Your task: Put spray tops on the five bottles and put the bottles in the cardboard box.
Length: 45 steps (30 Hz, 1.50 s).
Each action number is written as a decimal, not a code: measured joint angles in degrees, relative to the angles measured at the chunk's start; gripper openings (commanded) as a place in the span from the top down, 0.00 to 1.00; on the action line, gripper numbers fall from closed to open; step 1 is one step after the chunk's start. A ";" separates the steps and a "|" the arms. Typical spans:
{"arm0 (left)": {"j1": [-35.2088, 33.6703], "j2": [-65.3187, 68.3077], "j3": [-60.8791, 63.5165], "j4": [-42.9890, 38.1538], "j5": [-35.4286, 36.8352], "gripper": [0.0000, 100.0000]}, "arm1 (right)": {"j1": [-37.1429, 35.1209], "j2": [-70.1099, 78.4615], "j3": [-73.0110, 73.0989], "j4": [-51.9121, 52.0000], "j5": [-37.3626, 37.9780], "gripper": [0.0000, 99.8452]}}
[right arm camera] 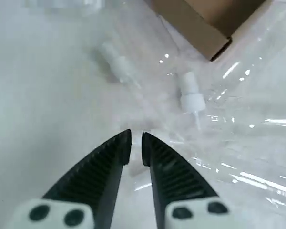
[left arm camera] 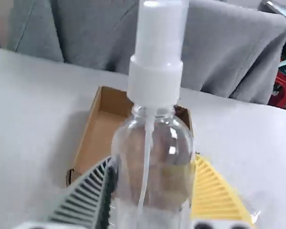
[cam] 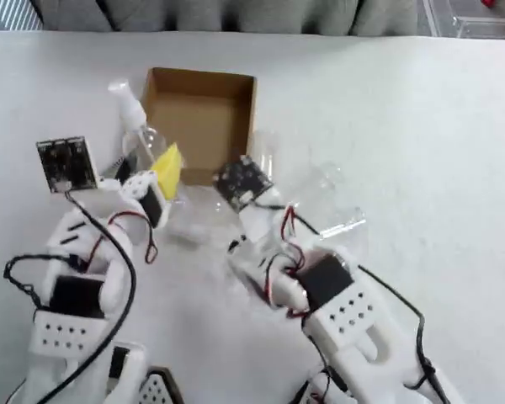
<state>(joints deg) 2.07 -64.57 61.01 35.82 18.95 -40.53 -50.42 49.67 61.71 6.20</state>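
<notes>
My left gripper (left arm camera: 152, 167) is shut on a clear bottle (left arm camera: 152, 157) that stands upright and carries a white spray top (left arm camera: 157, 52). In the high view this bottle (cam: 139, 135) is at the left wall of the open cardboard box (cam: 202, 118). The box (left arm camera: 97, 124) lies just behind the bottle. My right gripper (right arm camera: 136, 142) hovers low over the table, its black fingers almost together with nothing between them. Two loose spray tops (right arm camera: 117, 62) (right arm camera: 190, 95) lie on the table ahead of it, near a corner of the box (right arm camera: 205, 19).
Clear bottles and crinkled clear wrap (cam: 324, 198) lie to the right of the box, beside the right arm (cam: 328, 295). The same clear items (right arm camera: 257, 124) show next to the right gripper. A grey chair back (left arm camera: 219, 43) stands beyond the table's far edge.
</notes>
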 measured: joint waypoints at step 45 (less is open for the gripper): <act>11.96 -28.92 3.78 16.88 2.64 0.93 | -10.29 -29.54 28.04 -35.34 0.09 0.99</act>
<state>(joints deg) 14.02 -93.49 64.79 52.70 21.58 -50.81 -79.96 77.71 26.37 6.29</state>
